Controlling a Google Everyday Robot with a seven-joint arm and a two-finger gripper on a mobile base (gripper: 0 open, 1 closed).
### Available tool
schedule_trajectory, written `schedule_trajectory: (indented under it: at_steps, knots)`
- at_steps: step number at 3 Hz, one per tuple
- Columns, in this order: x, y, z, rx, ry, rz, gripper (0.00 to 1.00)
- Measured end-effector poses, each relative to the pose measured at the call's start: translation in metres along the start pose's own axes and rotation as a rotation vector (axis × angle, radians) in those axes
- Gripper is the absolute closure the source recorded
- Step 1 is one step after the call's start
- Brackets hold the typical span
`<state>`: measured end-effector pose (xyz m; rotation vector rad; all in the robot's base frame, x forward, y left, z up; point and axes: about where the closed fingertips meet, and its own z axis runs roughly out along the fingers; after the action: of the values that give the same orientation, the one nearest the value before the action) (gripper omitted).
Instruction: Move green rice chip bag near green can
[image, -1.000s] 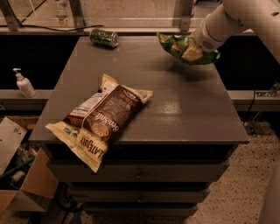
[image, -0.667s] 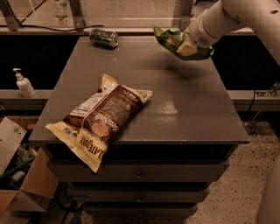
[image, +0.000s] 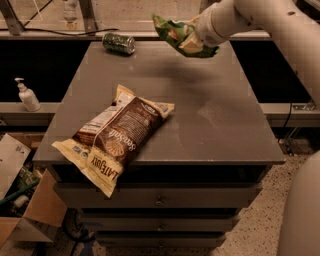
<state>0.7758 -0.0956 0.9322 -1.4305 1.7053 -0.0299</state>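
The green rice chip bag (image: 172, 30), bright with pale and orange-brown patches, is clamped in the cream-white gripper (image: 191, 41) above the far side of a matte grey table (image: 215, 120). The green can (image: 119, 43) is dark with pale markings and a silver end. The chip bag (image: 112, 140) in front is brown and cream with white lettering.

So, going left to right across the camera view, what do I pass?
First the soap bottle → green can → green chip bag → gripper, jaws shut on the bag's right end, above the far edge of the table.
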Motion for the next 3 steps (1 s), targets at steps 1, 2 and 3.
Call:
schedule_trajectory:
  at_steps: [1,2,3]
  knots:
    - [-0.022,0.008,0.038,-0.008,-0.063,-0.060,1.00]
    - [-0.031,0.014,0.074,-0.011,-0.099,-0.100,1.00]
    - [-0.039,0.016,0.097,0.000,-0.118,-0.152,1.00]
